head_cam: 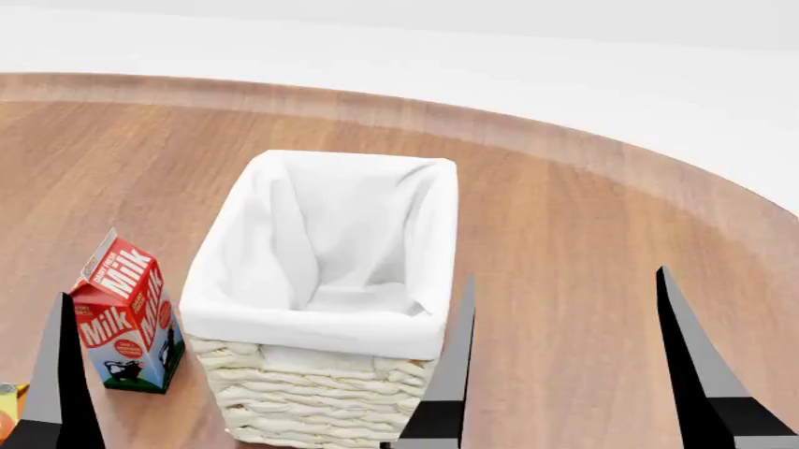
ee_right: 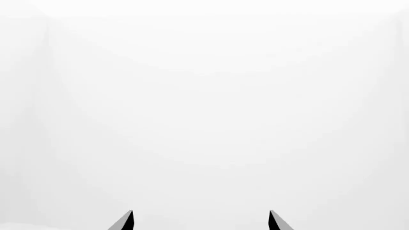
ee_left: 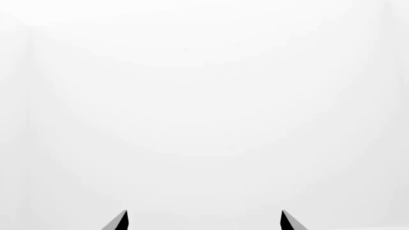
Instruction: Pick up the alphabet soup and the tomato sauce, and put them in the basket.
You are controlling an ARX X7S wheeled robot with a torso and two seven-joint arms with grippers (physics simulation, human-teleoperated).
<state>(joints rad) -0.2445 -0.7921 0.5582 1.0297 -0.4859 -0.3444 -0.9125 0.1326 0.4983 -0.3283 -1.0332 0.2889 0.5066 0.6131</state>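
Left wrist view: your left gripper (ee_left: pixel 204 221) shows only two dark fingertips (ee_left: pixel 118 221), spread wide with nothing between them. Beyond them is blank white; the camera appears aimed out past the table, so it gives you no help in finding a can.

Head view: the basket (head_cam: pixel 238 309) stands on the wooden table (head_cam: pixel 600 243), its white liner (head_cam: pixel 431 224) folded over the rim and its inside holding nothing you can see. It sits between your two arms, a spot that would let either one reach over the rim for a drop. A milk carton (head_cam: pixel 125 318) stands upright just beside the basket on your left side. At the lower left corner a small orange sliver (head_cam: pixel 7 402) pokes in, too cropped to name. Neither the soup nor the sauce appears in any view; both presumably lie below or beside what this camera takes in, so you would need to tilt the head down to locate them. Your right gripper (head_cam: pixel 568 365) rises in the foreground with its fingers well apart and released. Only one left finger (head_cam: pixel 63 374) shows at the left edge.

Right wrist view: the right fingertips (ee_right: pixel 276 221) stand spread and empty against plain white.
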